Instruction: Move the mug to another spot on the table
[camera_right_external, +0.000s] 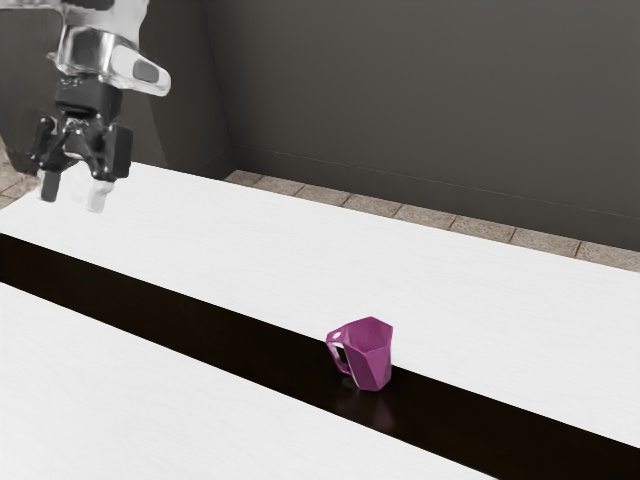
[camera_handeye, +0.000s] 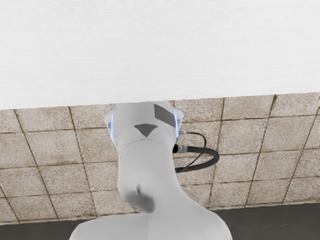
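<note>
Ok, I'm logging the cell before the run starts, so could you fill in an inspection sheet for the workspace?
Surface: white table crossed by a dark band.
Job's things: purple mug upright on the dark band, handle toward the exterior view's left.
Clutter: nothing seen.
Grippers: pincer open, holding nothing, raised at the exterior view's upper left, far from the mug.
Cables: black cable loop beside the white arm.
Surroundings: dark wall, tiled floor.

The mug (camera_right_external: 367, 352) is coloured magenta; the table (camera_right_external: 300, 250) is finished white, crossed by a black band (camera_right_external: 200, 333); the floor (camera_handeye: 45, 165) is tiled in mottled beige.
</note>
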